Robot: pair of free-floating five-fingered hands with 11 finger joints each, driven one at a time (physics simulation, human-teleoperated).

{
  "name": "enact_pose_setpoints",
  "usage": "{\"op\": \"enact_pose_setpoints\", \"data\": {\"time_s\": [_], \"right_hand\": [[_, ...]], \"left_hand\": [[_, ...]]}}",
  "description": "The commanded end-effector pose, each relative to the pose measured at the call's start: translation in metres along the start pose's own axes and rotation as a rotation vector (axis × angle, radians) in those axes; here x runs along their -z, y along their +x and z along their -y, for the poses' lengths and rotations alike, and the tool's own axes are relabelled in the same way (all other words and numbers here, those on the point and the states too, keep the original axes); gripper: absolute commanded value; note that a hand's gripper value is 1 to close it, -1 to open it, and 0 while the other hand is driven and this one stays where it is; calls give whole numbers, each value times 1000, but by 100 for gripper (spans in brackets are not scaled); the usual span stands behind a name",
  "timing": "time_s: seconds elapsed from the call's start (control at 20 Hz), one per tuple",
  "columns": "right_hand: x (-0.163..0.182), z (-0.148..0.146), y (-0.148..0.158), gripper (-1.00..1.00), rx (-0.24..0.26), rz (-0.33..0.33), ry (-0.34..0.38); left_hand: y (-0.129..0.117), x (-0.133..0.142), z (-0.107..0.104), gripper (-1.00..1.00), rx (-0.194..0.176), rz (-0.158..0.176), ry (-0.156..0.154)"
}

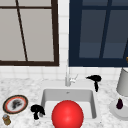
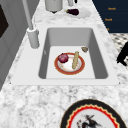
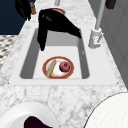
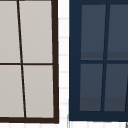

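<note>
right hand [image 1: 94, 79] above sink [image 1: 45, 97], fingers drooping

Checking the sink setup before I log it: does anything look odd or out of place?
Yes: a big glossy red ball sits over the front of the white sink in the front view, yet the side views show a red-rimmed plate there instead.

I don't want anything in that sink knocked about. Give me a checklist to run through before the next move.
1. Black right hand empty: ok, fingers straight, pointing down over the white sink.
2. Red-rimmed round plate flat on the sink floor: ok.
3. Dark red round vegetable and tan stick-shaped food on the plate: ok, lying apart.
4. Right hand apart from the grey faucet: ok.
5. Black left hand, by the sink's front-left corner, empty: cannot tell.
</note>
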Motion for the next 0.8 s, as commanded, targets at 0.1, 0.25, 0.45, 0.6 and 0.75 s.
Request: {"op": "enact_pose_setpoints", "data": {"time_s": [0.1,0.25,0.45,0.6,0.75], "right_hand": [[27,14,8,-100,-48,-119,-51],[43,19,12,-100,-55,-164,-65],[66,27,17,-100,-53,-216,-79],[84,32,27,-100,-59,-241,-84],[103,33,41,-100,-80,-252,-56]], "left_hand": [[0,0,0,0,0,0,0],[0,0,0,0,0,0,0],[0,0,0,0,0,0,0],[0,0,0,0,0,0,0],[0,0,0,0,0,0,0]]}}
